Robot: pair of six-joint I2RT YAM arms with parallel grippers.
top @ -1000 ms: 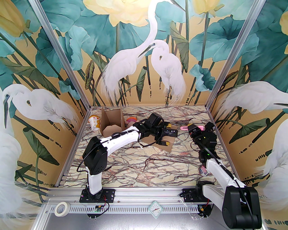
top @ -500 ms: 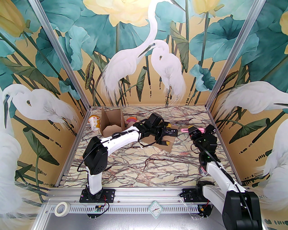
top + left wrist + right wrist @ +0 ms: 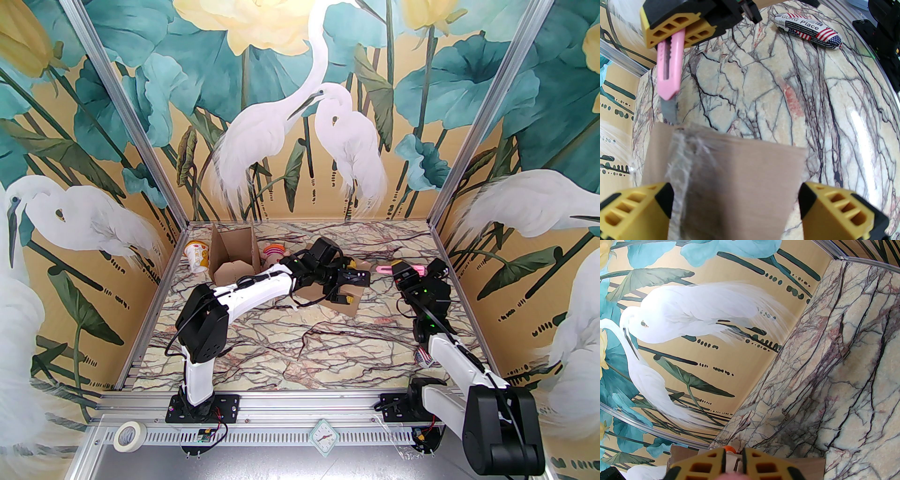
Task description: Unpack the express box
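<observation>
Pink knife (image 3: pixel 669 68), grey blade, bright against the cream tabletop (image 3: pixel 787 93) veined in black and rusty red. Plain brown cardboard box (image 3: pixel 740 175), and there's a stars-and-stripes pouch (image 3: pixel 809 31) in red, white and navy. On the walls (image 3: pixel 117 164): white egrets, teal leaves, ochre ground.

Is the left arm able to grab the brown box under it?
Probably yes. The left gripper hangs open over the brown box, jaws near either side of it, nothing else in the gap. The pink knife is off at its far edge.
</observation>
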